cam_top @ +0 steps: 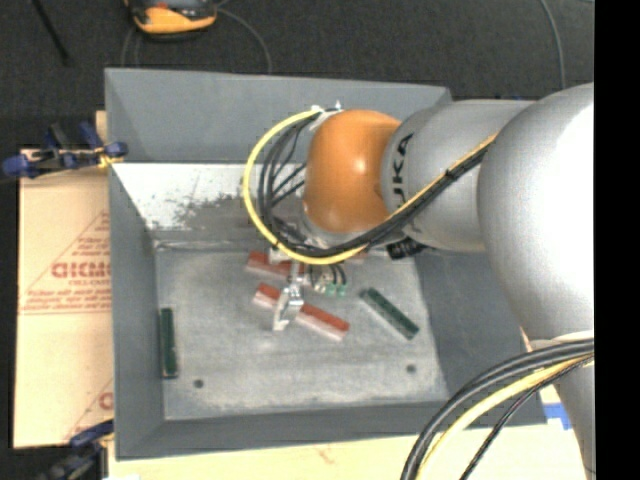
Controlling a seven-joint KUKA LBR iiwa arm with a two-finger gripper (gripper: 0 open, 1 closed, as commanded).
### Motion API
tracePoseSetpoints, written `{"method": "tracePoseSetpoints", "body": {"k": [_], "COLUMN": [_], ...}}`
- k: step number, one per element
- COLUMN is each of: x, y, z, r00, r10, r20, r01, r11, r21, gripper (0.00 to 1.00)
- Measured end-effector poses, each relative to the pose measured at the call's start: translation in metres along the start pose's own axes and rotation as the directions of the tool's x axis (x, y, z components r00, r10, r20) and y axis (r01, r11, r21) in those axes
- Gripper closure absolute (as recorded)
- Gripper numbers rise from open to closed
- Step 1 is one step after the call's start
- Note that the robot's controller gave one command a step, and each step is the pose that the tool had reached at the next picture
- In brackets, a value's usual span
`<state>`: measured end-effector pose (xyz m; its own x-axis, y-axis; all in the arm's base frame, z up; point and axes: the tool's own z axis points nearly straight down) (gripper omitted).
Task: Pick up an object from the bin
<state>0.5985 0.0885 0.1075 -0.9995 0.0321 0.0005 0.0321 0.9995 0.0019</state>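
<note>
The arm [450, 188] reaches in from the right and bends down over the middle of the bin [300, 378]. Its orange cover [345, 173] hangs above the small cluster there, probably because that is where the pieces lie closest together. The bin holds little. A dark green bar [167, 343] lies alone along the left wall, and a slanted green bar [390, 313] lies right of centre. At the centre are the far red bar [268, 262] and the near red bar [325, 320]. The claw [287, 313] sits low over the middle of the near one, which is the likeliest pick. Whether it is apart or together cannot be told.
</note>
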Motion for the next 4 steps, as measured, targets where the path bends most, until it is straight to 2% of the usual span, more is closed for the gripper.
{"method": "tracePoseSetpoints", "body": {"k": [1,2,3,4], "x": [0.021,0.018,0.018,0.015], "y": [-0.020,-0.016,-0.016,-0.014], "z": [0.031,0.023,0.023,-0.024], "r00": [1.000,1.000,1.000,0.999], "r10": [-0.004,-0.007,-0.006,0.044], "r20": [0.006,-0.001,0.000,-0.003], "r01": [0.004,0.007,0.006,-0.044], "r11": [1.000,1.000,1.000,0.999], "r21": [0.002,-0.001,-0.001,0.001], "gripper": [0.00,1.00,1.00,1.00]}}
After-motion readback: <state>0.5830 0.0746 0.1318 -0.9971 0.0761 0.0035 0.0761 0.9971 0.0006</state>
